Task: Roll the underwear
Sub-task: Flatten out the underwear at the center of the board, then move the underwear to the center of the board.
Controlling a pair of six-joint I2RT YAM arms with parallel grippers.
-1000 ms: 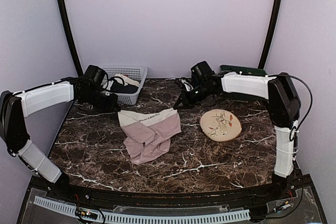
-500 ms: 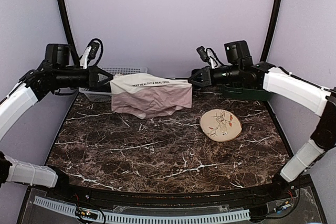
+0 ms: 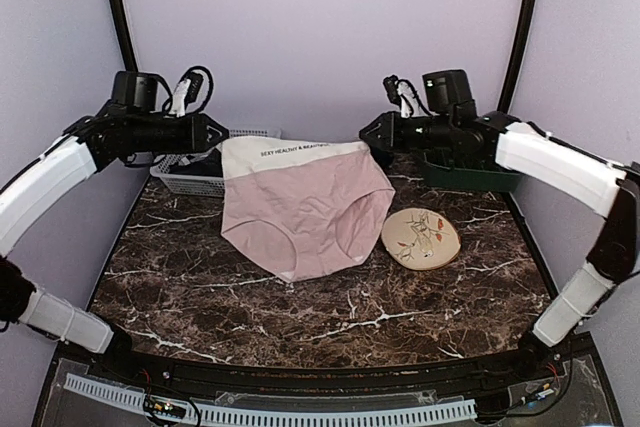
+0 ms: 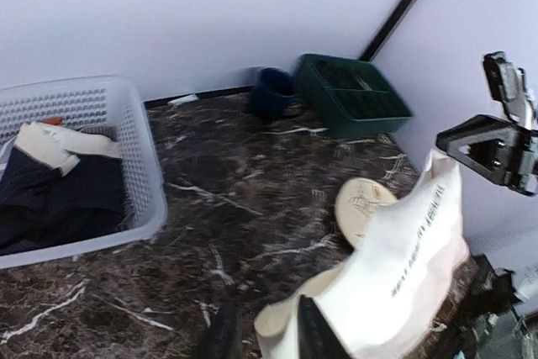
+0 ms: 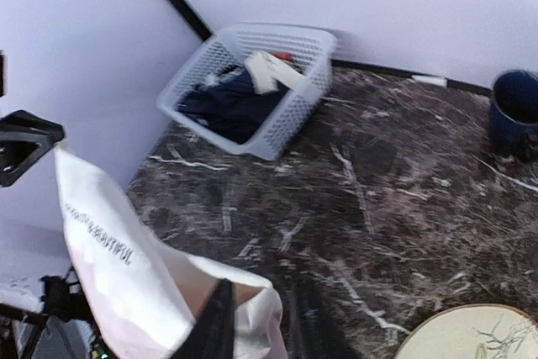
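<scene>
White arm shells [image 3: 45, 182]; black joints [image 3: 135, 97]; looped cables [image 3: 192, 85]

**Tally on the counter [image 3: 330, 317]**

One underwear [image 3: 305, 212], pink with a cream waistband. One round plate [image 3: 420, 238]. One white mesh basket [image 3: 180, 182] holding two pieces: one navy garment [image 4: 59, 203], one beige cloth [image 4: 50, 145]. One green bin [image 3: 465, 175]. One dark blue cup [image 4: 273, 92]. Two robot arms: left arm [image 3: 45, 192], right arm [image 3: 555, 165].
</scene>
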